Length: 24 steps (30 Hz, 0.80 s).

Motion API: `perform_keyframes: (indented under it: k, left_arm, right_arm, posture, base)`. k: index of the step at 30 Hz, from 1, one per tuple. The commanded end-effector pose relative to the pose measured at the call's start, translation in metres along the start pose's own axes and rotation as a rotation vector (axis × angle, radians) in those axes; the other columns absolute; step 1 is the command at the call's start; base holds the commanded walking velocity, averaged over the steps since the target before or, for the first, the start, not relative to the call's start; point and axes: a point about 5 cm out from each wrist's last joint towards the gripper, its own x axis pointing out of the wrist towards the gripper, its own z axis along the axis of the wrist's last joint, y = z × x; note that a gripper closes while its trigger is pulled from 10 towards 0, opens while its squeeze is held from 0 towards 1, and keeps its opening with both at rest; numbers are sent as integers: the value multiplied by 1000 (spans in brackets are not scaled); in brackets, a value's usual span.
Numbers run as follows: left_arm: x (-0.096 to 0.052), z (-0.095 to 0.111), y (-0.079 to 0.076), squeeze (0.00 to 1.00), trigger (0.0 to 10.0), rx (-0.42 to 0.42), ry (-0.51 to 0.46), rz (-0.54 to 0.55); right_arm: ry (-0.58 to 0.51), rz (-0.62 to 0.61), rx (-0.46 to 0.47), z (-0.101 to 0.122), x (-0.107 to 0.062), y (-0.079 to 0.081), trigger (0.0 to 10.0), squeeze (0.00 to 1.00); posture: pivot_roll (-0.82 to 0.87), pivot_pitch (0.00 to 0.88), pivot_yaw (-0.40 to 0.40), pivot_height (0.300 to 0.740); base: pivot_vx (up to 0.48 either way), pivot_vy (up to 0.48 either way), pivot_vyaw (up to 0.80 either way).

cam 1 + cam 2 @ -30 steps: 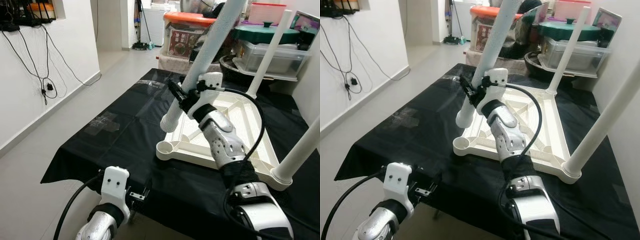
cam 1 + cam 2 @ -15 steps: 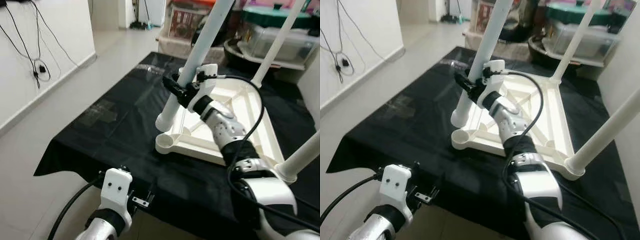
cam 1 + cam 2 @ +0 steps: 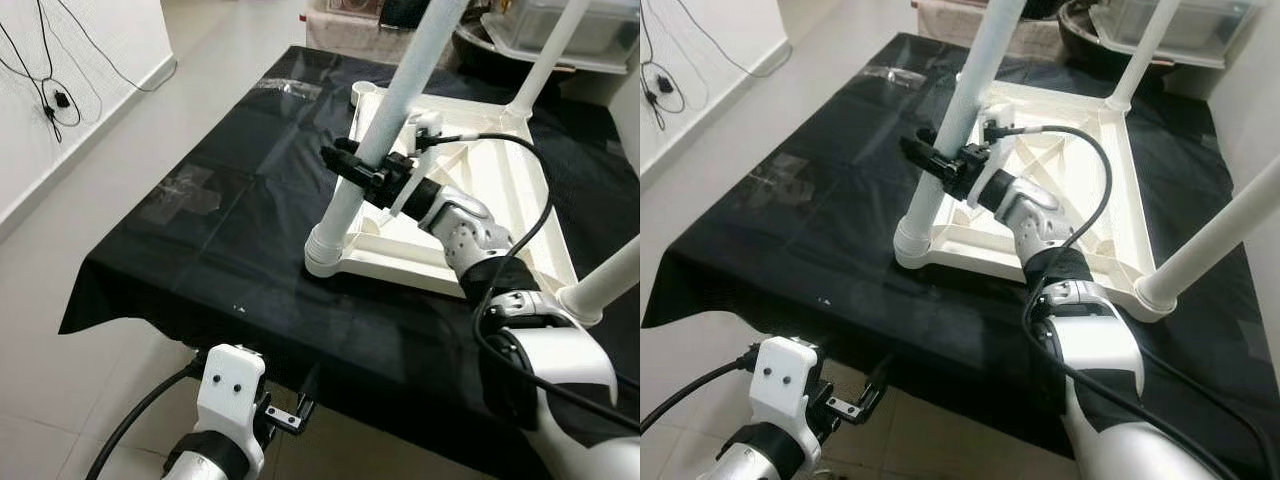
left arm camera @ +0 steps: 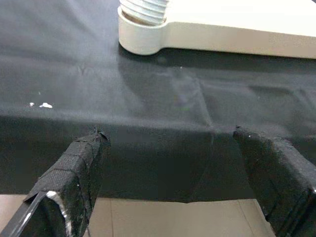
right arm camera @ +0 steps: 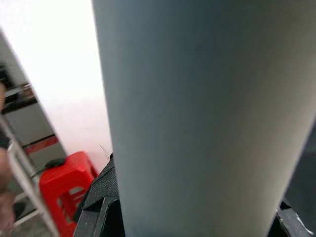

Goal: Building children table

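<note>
Jaws of our right gripper (image 3: 352, 167) clamp the table leg (image 3: 385, 125) mid-shaft; left gripper (image 4: 173, 163) gapes w/ nothing between, below surface (image 3: 220, 240) edge.

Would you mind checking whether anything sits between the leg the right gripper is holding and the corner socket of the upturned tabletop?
Nothing visible does. The right gripper is clamped on the white leg, whose threaded foot already sits in the near corner socket of the tabletop. The left gripper hangs open below the black cloth.
</note>
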Motion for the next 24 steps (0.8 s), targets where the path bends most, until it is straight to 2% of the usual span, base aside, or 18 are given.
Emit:
perform_keyframes:
  k: [1,5,8,10,11,12,13,15,17,18,19,20,22,24]
  left_arm:
    - [-3,1,-4,0,10000,-6,11,-7]
    - [-4,1,-5,0,10000,-6,12,-8]
    - [-4,1,-7,0,10000,-5,14,-9]
    - [-4,1,-7,0,10000,-5,14,-9]
    - [-4,1,-7,0,10000,-7,14,-10]
    - [-4,1,-7,0,10000,-7,14,-10]
    - [-3,0,-8,0,10000,-8,15,-11]
    - [-3,0,-8,0,10000,-8,15,-11]
    - [-2,0,-8,0,10000,-8,15,-12]
    - [-2,0,-8,0,10000,-8,15,-12]
    - [-1,0,-8,0,10000,-8,15,-12]
    - [-1,0,-8,0,10000,-8,15,-12]
    - [0,0,-9,0,10000,-6,13,-12]
    - [0,0,-9,0,10000,-5,12,-12]
  right_arm:
    - [100,55,26,-20,-2,4,10000,0]
    - [119,80,-3,-22,1,6,10000,0]
    - [145,144,-94,-20,11,14,10000,0]
    - [145,144,-94,-20,11,14,10000,0]
    - [156,209,-125,-18,18,21,10000,0]
    - [156,209,-125,-18,18,21,10000,0]
    - [191,314,-152,-19,24,31,10000,0]
    - [191,314,-152,-19,24,31,10000,0]
    - [305,545,-166,-30,28,48,10000,0]
    - [305,545,-166,-30,28,48,10000,0]
    - [350,617,-163,-35,28,53,10000,0]
    - [350,617,-163,-35,28,53,10000,0]
    - [408,711,-128,-48,28,62,10000,0]
    - [411,725,-113,-53,30,65,10000,0]
  posture:
    - [269,265,-107,740]
    - [269,264,-113,740]
    - [262,260,-115,740]
    - [262,260,-115,740]
    - [260,257,-117,740]
    - [260,257,-117,740]
    - [253,248,-123,740]
    - [253,248,-123,740]
    - [249,234,-130,740]
    - [249,234,-130,740]
    - [249,234,-130,740]
    - [249,234,-130,740]
    - [249,224,-136,740]
    - [249,222,-139,740]
  base:
    - [0,0,0]
    - [0,0,0]
    - [0,0,0]
    - [0,0,0]
    - [0,0,0]
    - [0,0,0]
    - [0,0,0]
    - [0,0,0]
    - [0,0,0]
    - [0,0,0]
    - [0,0,0]
    - [0,0,0]
    - [0,0,0]
    - [0,0,0]
